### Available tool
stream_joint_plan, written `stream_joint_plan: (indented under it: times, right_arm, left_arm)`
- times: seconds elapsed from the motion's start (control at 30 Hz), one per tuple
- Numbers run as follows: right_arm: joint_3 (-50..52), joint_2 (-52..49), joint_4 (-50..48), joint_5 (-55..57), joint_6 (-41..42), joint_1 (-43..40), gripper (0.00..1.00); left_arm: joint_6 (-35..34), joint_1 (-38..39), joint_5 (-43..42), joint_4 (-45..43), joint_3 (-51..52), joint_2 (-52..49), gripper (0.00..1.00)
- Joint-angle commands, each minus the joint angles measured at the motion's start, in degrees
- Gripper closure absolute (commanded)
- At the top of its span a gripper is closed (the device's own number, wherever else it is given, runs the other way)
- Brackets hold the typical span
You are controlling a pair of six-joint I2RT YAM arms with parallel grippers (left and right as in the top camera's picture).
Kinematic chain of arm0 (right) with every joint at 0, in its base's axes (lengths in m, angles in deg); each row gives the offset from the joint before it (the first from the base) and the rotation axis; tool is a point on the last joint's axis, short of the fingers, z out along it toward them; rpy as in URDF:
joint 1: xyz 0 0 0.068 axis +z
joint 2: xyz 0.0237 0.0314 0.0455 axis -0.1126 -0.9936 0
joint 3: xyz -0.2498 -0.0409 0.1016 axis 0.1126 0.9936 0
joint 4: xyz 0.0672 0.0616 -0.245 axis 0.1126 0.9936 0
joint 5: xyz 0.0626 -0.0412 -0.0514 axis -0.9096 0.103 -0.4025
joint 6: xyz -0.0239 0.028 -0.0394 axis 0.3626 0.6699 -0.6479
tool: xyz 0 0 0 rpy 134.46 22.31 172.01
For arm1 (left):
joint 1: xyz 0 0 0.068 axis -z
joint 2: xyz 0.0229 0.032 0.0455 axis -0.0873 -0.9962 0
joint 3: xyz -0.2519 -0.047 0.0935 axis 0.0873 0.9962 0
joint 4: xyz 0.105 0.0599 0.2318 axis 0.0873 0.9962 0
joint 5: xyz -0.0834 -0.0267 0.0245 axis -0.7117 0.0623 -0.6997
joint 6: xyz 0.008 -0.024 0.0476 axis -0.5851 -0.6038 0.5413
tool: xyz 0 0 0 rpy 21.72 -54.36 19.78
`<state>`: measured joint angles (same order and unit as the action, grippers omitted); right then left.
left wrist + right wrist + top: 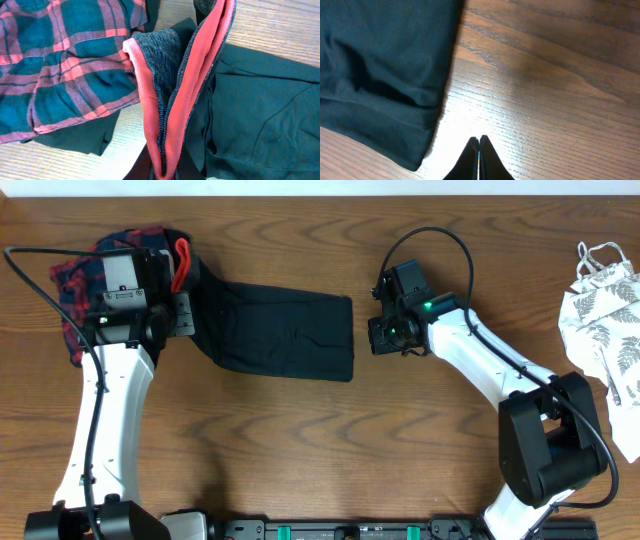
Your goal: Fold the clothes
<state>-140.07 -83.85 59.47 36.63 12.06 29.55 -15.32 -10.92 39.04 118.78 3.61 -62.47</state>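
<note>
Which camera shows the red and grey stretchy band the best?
The left wrist view: the waistband fills the middle, red edge and grey knit up close. Overhead shows only a small red loop. The right wrist view shows just black leggings, no band.

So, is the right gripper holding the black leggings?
No, the right gripper is shut on nothing, its fingertips together over the wooden table, just beside the edge of the black leggings.

Wooden table (300, 440) bears leggings (280, 330), plaid piece (80, 275), leaf-print top (605, 320).
</note>
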Motion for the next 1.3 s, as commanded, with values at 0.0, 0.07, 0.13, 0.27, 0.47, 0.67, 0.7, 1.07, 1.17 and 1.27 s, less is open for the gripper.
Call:
stream_joint_plan:
  times: [0.0, 0.07, 0.13, 0.27, 0.47, 0.67, 0.7, 1.07, 1.17, 1.27]
  right_arm:
    - [0.4, 0.4, -0.1, -0.3, 0.7, 0.5, 0.98]
    - [0.4, 0.4, -0.1, -0.3, 0.7, 0.6, 0.98]
    - [0.4, 0.4, -0.1, -0.3, 0.7, 0.5, 0.98]
    - [0.4, 0.4, -0.1, -0.3, 0.7, 0.5, 0.98]
    - [0.4, 0.4, -0.1, -0.3, 0.7, 0.5, 0.98]
    - [0.4, 0.4, 0.0, -0.3, 0.7, 0.6, 0.98]
    - [0.4, 0.4, 0.2, -0.6, 0.7, 0.6, 0.97]
    - [0.4, 0.4, 1.6, 0.2, 7.0, -1.3, 0.99]
    - [0.4, 0.4, 1.7, -0.1, 6.8, -3.8, 0.99]
    - [0.4, 0.4, 3.4, -1.3, 5.5, -6.0, 0.99]
  left_arm:
    - [2.1, -0.1, -3.0, -0.7, -2.0, 0.9, 0.94]
    - [2.6, 0.0, -3.0, -1.2, -2.0, 1.0, 0.95]
    - [2.5, 0.0, -1.5, -1.4, -2.0, 1.0, 0.94]
    - [2.9, 0.0, 1.3, -1.5, -2.0, 1.4, 0.94]
    - [4.9, 0.0, 1.2, -2.0, -2.0, 2.8, 0.94]
    - [7.3, 2.4, 1.0, -1.8, -2.0, 3.1, 0.94]
    - [8.4, 3.3, 1.1, -1.7, -2.0, 3.1, 0.94]
    - [12.8, 12.5, 6.6, 0.0, -2.0, 3.1, 0.94]
    - [13.6, 14.2, 7.8, 0.5, -2.0, 3.1, 0.94]
    - [13.6, 15.4, 8.0, 1.2, -2.0, 2.8, 0.94]
